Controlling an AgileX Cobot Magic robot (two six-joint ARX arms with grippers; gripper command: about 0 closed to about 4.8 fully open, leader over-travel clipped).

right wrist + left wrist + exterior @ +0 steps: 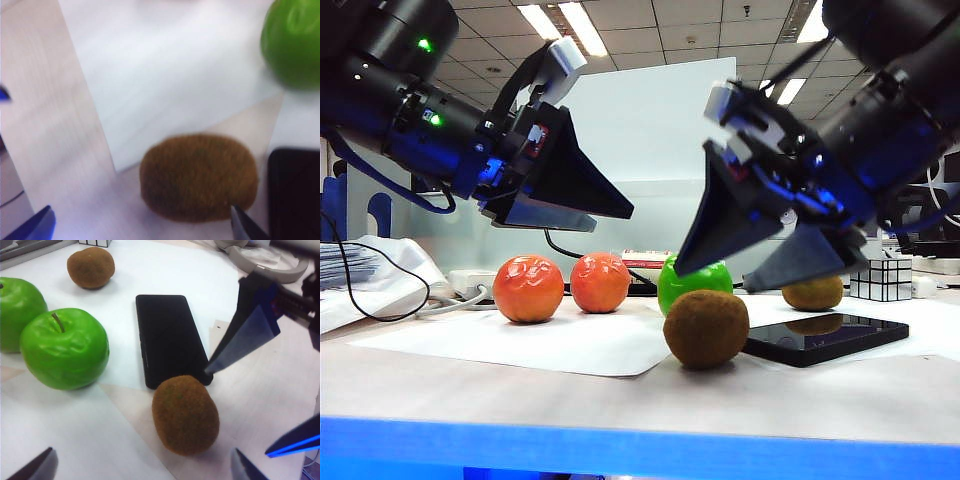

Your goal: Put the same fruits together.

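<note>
Right wrist view puts the near kiwi [199,176] just below and between the right gripper [145,225]'s fingers, which are spread wide and empty; its long axis runs across the gap, so they would close on its ends. It lies on the bench [620,400] close beside the black phone [825,336], well apart from the far kiwi [812,293]. The left gripper [552,215], wide and empty too, hangs farther off, over the orange-red fruits [528,288].

Near kiwi [706,328] before apple [692,281], left of phone [825,337].
</note>
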